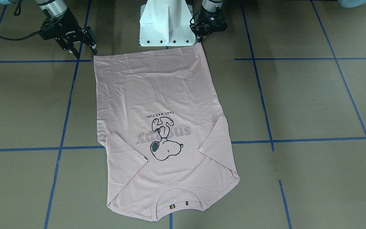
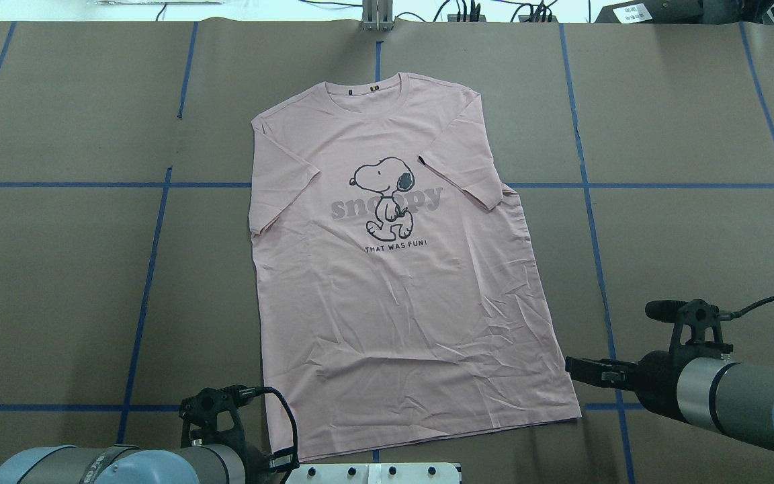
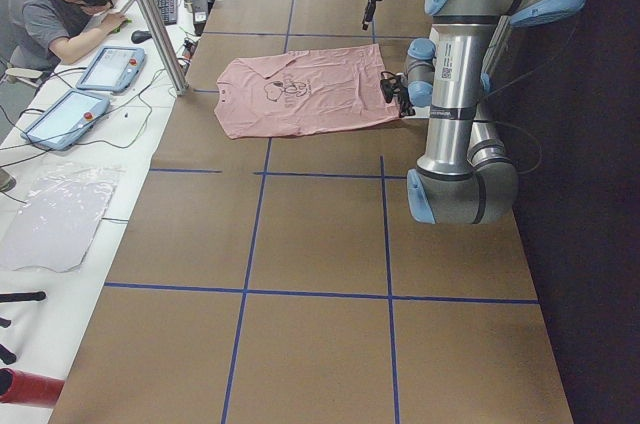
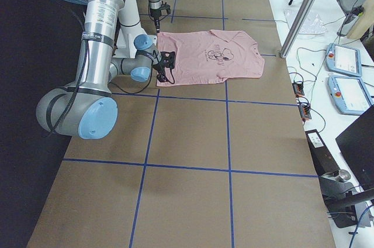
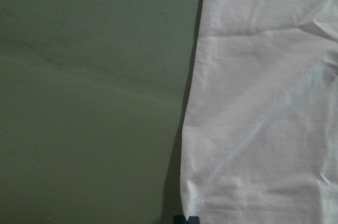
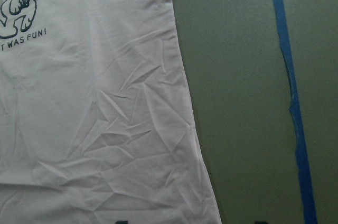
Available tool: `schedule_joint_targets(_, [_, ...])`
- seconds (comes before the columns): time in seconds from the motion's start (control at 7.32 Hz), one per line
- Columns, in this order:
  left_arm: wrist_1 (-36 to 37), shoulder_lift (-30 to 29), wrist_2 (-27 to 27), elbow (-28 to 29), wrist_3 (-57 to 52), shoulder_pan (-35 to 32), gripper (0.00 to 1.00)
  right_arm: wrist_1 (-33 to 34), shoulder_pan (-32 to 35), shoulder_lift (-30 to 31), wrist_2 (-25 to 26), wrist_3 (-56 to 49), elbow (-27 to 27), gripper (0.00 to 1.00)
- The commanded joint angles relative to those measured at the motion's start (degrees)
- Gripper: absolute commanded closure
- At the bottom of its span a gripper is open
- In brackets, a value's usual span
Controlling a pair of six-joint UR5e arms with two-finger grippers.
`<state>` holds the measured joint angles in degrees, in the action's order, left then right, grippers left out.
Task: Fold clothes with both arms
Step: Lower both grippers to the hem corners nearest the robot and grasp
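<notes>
The pale pink T-shirt (image 1: 157, 95) (image 2: 387, 302) lies flat with its print up, neck away from the robot and hem near the base. My left gripper (image 1: 199, 38) (image 2: 283, 464) is low at the hem corner on my left. In the left wrist view its fingertips (image 5: 186, 218) meet at the shirt's edge (image 5: 264, 102), which casts a widening shadow there. My right gripper (image 1: 83, 51) (image 2: 572, 366) hovers open just outside the other hem corner, touching nothing. The right wrist view shows the shirt's side edge (image 6: 95, 102) beside bare table.
The white pedestal base (image 1: 165, 25) stands right behind the hem. Blue tape lines (image 2: 152, 269) cross the brown table. A person (image 3: 60, 4) leans over a side bench with control tablets (image 3: 110, 66) beyond the shirt's neck end.
</notes>
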<state>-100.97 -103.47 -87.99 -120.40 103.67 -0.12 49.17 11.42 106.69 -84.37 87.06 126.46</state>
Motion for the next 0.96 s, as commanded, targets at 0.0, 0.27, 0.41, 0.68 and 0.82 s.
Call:
schedule_joint_targets(0.0, [0.07, -0.07, 0.28, -0.27, -0.39, -0.14, 1.00, 3.45, -0.78, -1.21, 0.26, 1.52, -0.16, 0.30])
schedule_joint_targets(0.27, [0.07, -0.15, 0.98, -0.27, -0.39, -0.32, 1.00, 9.24, -1.31, -3.67, 1.40, 1.89, -0.51, 0.33])
schedule_joint_targets(0.41, [0.07, -0.07, 1.42, -0.01, -0.39, -0.32, 1.00, 10.06, -2.27, -3.68, 1.92, 1.97, -0.60, 0.34])
schedule_joint_targets(0.68, [0.16, -0.07, 2.91, 0.17, -0.39, -0.14, 1.00, 10.25, -4.81, -3.68, 3.76, 3.89, -2.70, 0.40])
schedule_joint_targets(0.82, [0.25, 0.02, 2.92, 0.25, -0.48, -0.14, 1.00, 10.25, -7.18, -3.77, 6.21, 5.56, -3.67, 0.45])
